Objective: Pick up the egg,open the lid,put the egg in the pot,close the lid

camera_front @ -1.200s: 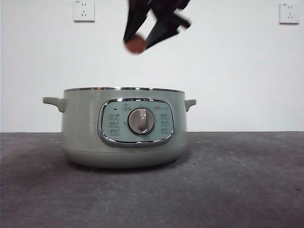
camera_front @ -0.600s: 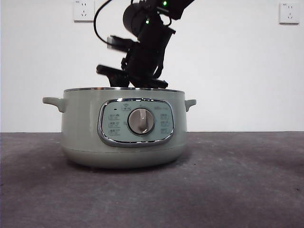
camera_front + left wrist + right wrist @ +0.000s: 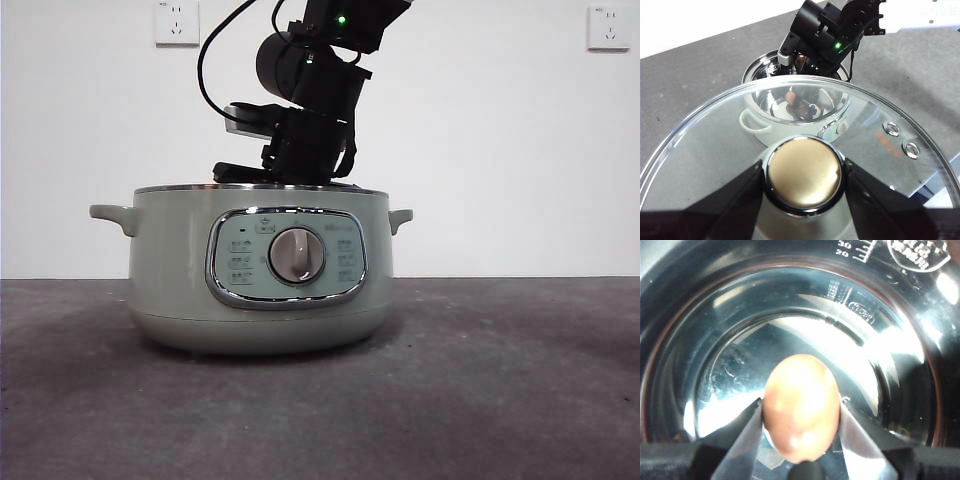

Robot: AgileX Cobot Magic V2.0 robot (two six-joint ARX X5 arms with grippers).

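The sage-green pot stands open on the table. My right arm reaches down into it from above, and its jaws sit below the rim, hidden in the front view. In the right wrist view my right gripper is shut on the brown egg, held just above the pot's shiny steel floor. My left gripper is shut on the knob of the glass lid, held high above and to one side of the pot. The egg shows through the glass.
The dark grey table stretches around the pot. A white wall behind carries two sockets. A cable loops from the right arm above the pot's left side.
My right arm has come down with the egg from above the pot into its opening. The egg has dropped behind the rim in the front view.
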